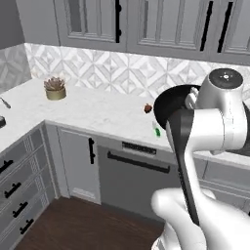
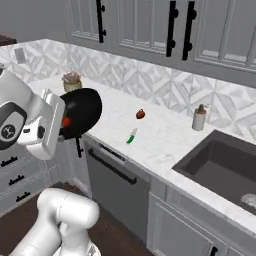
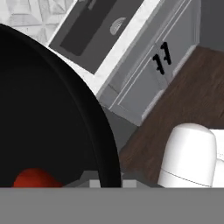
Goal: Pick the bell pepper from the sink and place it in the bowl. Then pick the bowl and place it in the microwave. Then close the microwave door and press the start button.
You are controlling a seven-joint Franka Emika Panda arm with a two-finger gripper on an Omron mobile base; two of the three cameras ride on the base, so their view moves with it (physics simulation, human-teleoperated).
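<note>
In the left base view your gripper (image 1: 181, 105) carries the round glossy black bowl (image 1: 168, 105) lifted off the white marble counter (image 1: 97, 110); keep it level on the way to the microwave. In the right base view the small bright red bell pepper (image 2: 66, 121) sits inside the bowl, beside the hand. In the hand view the pepper lies low against the rim (fingertips cut off), so I cannot tell the grip outright; it looks clamped on the rim. The dark grey rectangular sink (image 3: 94, 33) lies beyond.
</note>
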